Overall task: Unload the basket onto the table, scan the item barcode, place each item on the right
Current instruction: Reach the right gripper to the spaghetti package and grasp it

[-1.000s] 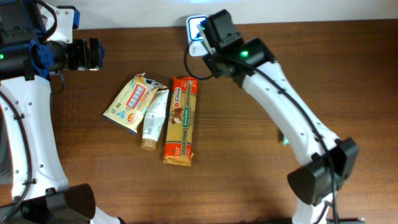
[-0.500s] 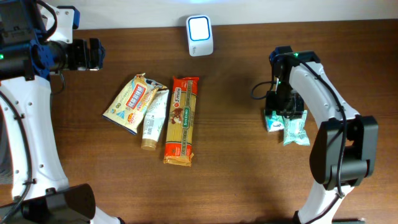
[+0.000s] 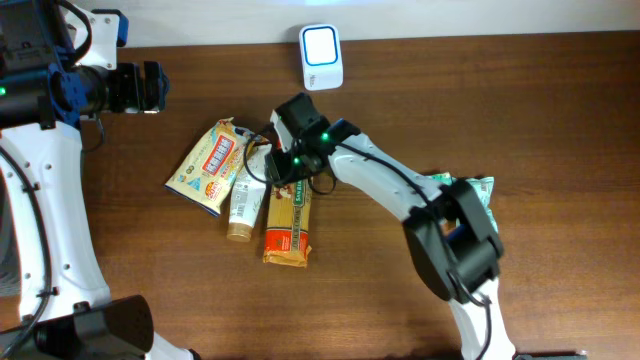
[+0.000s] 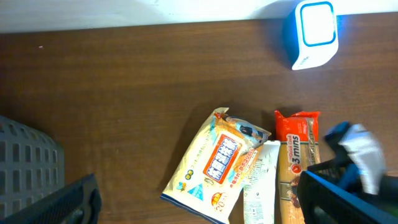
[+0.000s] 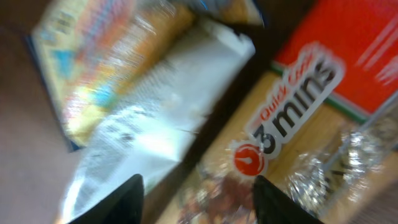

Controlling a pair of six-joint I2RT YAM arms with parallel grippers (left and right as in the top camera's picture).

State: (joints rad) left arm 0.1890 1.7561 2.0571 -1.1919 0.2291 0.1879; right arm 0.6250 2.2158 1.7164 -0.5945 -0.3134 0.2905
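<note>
progress: early in this cycle, by my read. No item is held and none is at the white, blue-rimmed box scanner [image 3: 321, 56], which stands at the far edge of the dark brown wooden table [image 3: 560, 120].
possibly done: green plastic packets [image 3: 478, 187] lie apart on my right, half under the arm. They may be scanned already, I cannot tell.
left to do: grab, lift, turn the barcode to the scanner window, set aside. Nothing is lifted yet.
target: the long orange and red pasta packet [image 3: 288, 220], judged by where the right gripper [image 5: 196, 180] sits.
target position: middle of the table, near side of the scanner, well apart from it. It is just beside the white squeeze tube [image 3: 246, 195], on that tube's right in the overhead view.
long axis: runs far to near across the table, only slightly off straight.
pointing: red end toward the scanner, orange end toward me.
facing: flat, printed front up. I see no barcode, so I guess it is underneath.
right gripper: jaws parted, empty, hovering over the packet's red end and the tube edge. The wrist view is blurred, so I cannot tell if there is contact.
left gripper [image 3: 158, 87]: wide open, empty, parked far left.
neighbour: yellow and white snack pouch [image 3: 212, 165], left of the tube, touching it.
</note>
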